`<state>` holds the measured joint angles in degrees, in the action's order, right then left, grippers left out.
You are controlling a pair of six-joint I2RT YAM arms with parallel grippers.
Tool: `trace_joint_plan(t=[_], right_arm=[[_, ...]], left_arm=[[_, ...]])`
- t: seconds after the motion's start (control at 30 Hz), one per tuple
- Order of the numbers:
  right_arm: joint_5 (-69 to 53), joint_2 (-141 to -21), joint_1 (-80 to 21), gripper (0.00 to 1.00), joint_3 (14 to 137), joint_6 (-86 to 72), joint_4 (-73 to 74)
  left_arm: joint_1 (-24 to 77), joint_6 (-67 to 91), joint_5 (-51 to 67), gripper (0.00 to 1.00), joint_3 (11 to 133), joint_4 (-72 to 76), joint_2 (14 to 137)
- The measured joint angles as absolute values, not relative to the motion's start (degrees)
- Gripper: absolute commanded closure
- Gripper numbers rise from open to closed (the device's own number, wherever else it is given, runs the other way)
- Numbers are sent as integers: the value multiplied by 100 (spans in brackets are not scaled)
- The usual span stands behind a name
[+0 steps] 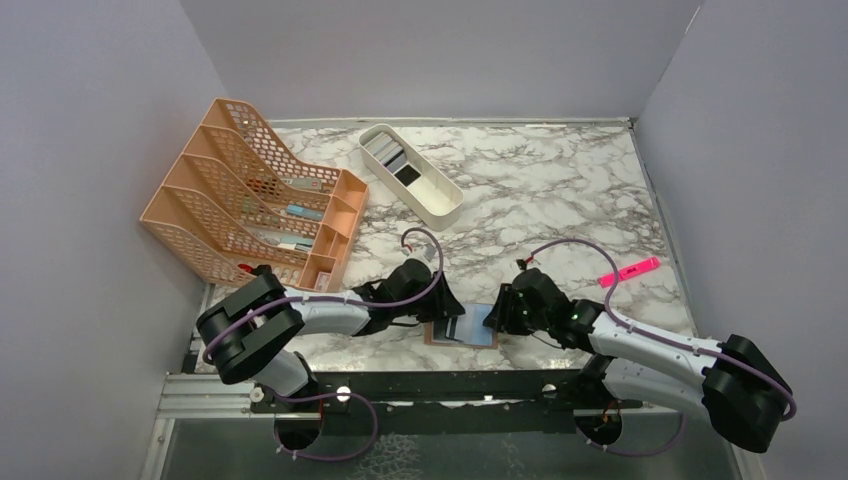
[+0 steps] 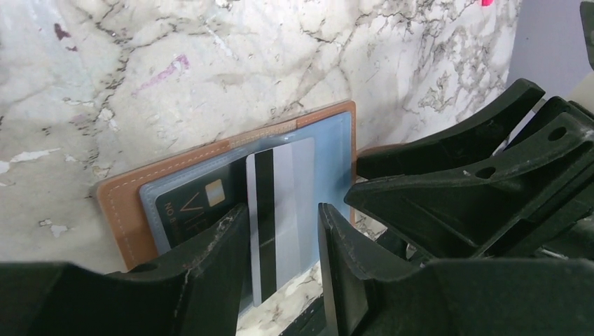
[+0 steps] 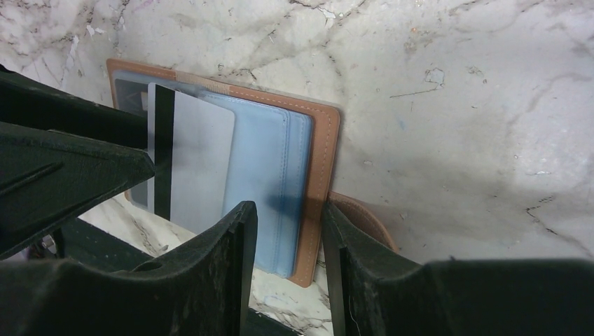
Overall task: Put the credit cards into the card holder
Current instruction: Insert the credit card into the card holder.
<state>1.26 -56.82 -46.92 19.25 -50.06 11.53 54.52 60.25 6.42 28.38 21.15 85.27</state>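
Observation:
The tan card holder (image 1: 462, 331) lies open near the table's front edge, its blue pockets facing up (image 2: 119, 203) (image 3: 326, 140). A dark card (image 2: 189, 210) sits in its left pocket. A silvery card with a black stripe (image 2: 284, 182) (image 3: 199, 161) is partly tucked in and lies across the holder's middle. My left gripper (image 1: 447, 305) (image 2: 284, 210) hovers open over that card, jaws apart on either side of it. My right gripper (image 1: 497, 318) (image 3: 288, 208) is open, straddling the holder's right edge. More credit cards (image 1: 395, 160) lie in the white tray.
The white oblong tray (image 1: 440, 205) stands at the back middle. An orange mesh file rack (image 1: 250, 195) fills the back left. A pink highlighter (image 1: 630, 271) lies to the right. The two grippers are close together over the holder, near the table's front edge.

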Motion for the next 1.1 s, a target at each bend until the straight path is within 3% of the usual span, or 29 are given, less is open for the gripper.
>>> trace_joint_plan(t=[0.7,0.9,1.1], right_arm=[[-231,-5623,-4694,59,1675,-5277,692],[-368,-5236,-4694,55,1643,-5319,878],[-569,-4829,-4694,59,1555,-5398,904]], left_arm=[[5902,5981,117,51,3341,1374,8698],[5900,5946,-49,50,3398,1116,8536],[5905,5951,-51,50,3404,1083,8541]])
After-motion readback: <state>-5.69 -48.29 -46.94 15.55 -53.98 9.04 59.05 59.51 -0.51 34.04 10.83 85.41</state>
